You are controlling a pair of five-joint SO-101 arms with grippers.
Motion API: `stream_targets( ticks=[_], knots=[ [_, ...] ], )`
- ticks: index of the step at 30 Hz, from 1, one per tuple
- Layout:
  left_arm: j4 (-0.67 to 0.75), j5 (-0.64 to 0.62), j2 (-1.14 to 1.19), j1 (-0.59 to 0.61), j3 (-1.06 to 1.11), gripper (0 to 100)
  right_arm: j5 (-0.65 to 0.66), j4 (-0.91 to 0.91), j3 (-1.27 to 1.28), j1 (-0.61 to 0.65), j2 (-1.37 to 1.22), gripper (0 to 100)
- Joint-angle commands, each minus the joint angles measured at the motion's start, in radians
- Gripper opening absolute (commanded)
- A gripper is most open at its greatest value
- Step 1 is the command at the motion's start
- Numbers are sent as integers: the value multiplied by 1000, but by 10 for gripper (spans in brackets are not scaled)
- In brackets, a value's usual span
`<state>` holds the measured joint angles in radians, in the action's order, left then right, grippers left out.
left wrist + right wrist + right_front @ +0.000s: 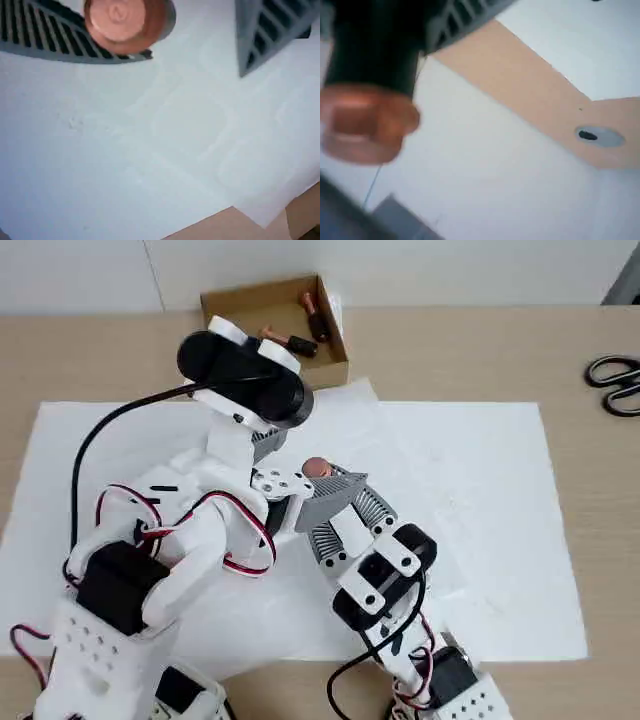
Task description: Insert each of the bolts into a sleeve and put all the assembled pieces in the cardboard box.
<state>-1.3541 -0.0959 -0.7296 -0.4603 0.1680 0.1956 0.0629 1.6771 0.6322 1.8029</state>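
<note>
Two arms: crowded together over the middle of the white paper (480, 520); its right half lies between them and the scissors (615, 380).
Right end effector (322, 480): closed on the black sleeve (375, 45), with the copper bolt (317, 467) head poking out at its end.
Left end effector (192, 60): fingers wide apart (the bolt head sits against one of them).
Cardboard box (215, 302): at the worktop (100, 350) far edge, just beside the paper, with two assembled pieces (292, 340) inside.
Scissors: at the right edge, well apart.
</note>
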Motion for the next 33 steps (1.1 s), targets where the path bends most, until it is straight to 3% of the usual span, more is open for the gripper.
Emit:
stream_targets(
  ticks=[1, 6, 10, 15, 17, 21, 25, 28, 33],
  knots=[
    [40, 0, -5, 32, -76, 328, 6, -10, 3, -1, 13, 4],
    [133, -80, -5, 279, -245, 327, 6, -10, 3, -16, 12, 4],
    [40, -198, -44, 405, -251, 315, 6, -10, 3, -47, 12, 4],
    [8, -215, -236, 497, -147, 111, 6, -12, -3, -77, 12, 4],
    [8, -183, -318, 496, -1, 4, 6, -12, -28, -91, 12, 4],
    [77, -172, -529, 454, 315, 6, 5, 16, -123, -147, 8, 3],
    [301, -132, -770, 388, 619, 6, 5, 173, -247, -216, -35, 3],
    [439, -54, -944, 330, 823, 6, 2, 179, -358, -263, -131, 3],
    [460, -41, -1092, 308, 978, 6, 0, 180, -578, -286, -421, 3]
  ],
)
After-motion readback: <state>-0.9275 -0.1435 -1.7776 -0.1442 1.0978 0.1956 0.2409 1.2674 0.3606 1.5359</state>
